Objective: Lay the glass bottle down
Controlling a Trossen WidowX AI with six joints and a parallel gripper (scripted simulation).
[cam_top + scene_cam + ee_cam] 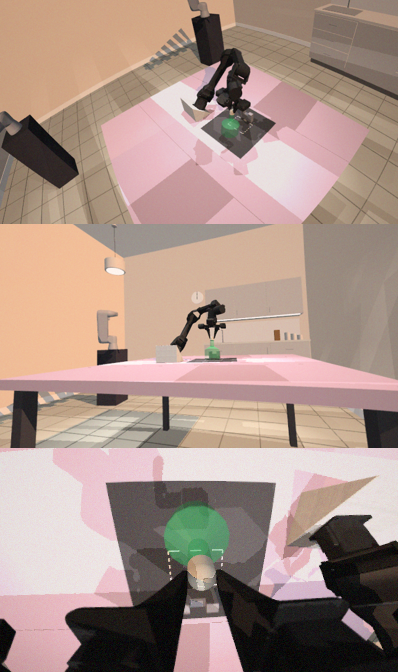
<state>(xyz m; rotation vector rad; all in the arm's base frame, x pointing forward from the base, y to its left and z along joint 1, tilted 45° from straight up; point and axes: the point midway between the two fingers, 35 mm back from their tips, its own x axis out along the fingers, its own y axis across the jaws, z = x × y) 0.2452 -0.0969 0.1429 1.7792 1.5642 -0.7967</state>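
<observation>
- Since a bottle's top is its slimmest part, the claw (232, 110) (212, 337) (201, 574) grasps the glass bottle (230, 128) (212, 354) (196, 530) up there, fingers pointing down, one on each side.
- Bottle is upright over the dark mat (240, 151) (193, 360) (247, 492), green body low, pale top at the fingertips; whether its base touches the mat, cannot tell.
- Dashed outline (247, 130) (170, 565) sits beside the body, presumably to show where it should lie.
- Grey U-shaped rest (249, 116) (212, 607) stands past the outline, likely so the neck gets propped while the body lies flat.
- Grip at the top probably suits tipping: neck can swing toward the rest, body follows down into the outline.
- Laying down not yet done; next move likely a slow, supported tilt.
- Risk: round glass may pivot or slip between fingers, or knock the rest; letting go should wait until neck and body are both supported.
</observation>
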